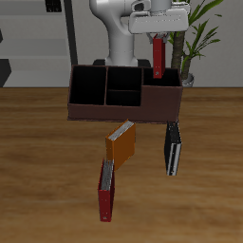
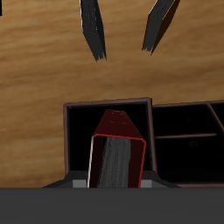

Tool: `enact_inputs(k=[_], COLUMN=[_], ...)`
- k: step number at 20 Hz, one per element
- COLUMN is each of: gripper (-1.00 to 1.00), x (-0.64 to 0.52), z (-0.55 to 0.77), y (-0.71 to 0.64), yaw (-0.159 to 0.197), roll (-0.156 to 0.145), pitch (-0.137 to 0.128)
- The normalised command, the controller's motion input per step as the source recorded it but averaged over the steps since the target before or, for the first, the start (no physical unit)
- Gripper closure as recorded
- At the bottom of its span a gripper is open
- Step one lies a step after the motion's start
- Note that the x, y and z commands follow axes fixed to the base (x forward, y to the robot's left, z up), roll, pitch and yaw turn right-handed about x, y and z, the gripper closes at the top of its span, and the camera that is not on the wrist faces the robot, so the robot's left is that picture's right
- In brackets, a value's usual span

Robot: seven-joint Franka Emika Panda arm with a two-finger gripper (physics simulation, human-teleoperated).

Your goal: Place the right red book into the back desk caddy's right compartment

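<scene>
1. The red book [image 1: 158, 55] stands on end, its long axis close to vertical, in the upper right of the exterior view. Its lower end dips below the rim of the back desk caddy [image 1: 123, 107], inside the right compartment [image 1: 163, 82].
2. The gripper [image 1: 158, 34] sits directly above the book's top end. In the exterior view its fingers seem to meet that end, but contact is too small to judge.
3. In the wrist view the gripper [image 2: 127, 35] has its two fingertips [image 2: 94, 35] at the bottom edge with the red book between them. The red book [image 2: 118, 144] is in the open bay [image 2: 83, 127], its top end between the tips, so the jaws hold it.
4. From the wrist, the book shows a glossy red cover framing a grey block of page edges, a slim rectangular slab leaning a little.
5. The caddy is a long, dark maroon-brown open box with thin inner dividers: smaller cells in the middle, a full-depth bay at each end.
6. The table [image 1: 38, 161] is wood-grained planking. On it, nearer the front edge, lie an orange book [image 1: 121, 144], a black book [image 1: 173, 148] and a second red book [image 1: 106, 190], all apart from the caddy.
</scene>
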Motion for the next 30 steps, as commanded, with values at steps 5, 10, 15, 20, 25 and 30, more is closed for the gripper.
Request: enact_inputs(k=[5, 10, 15, 20, 25, 30], gripper=[1.0, 1.0, 1.0, 1.0, 1.0, 1.0], x=[0.06, 0.02, 0.02, 0.08, 0.11, 0.1], z=[-0.3, -0.24, -0.16, -0.26, -0.24, -0.2], y=[-0.05, 0.02, 0.02, 0.05, 0.06, 0.03], yaw=[0.002, -0.005, 0.0, 0.022, 0.003, 0.001], roll=[-0.007, 0.008, 0.006, 0.013, 0.012, 0.005], pitch=[0.045, 0.033, 0.015, 0.022, 0.031, 0.029])
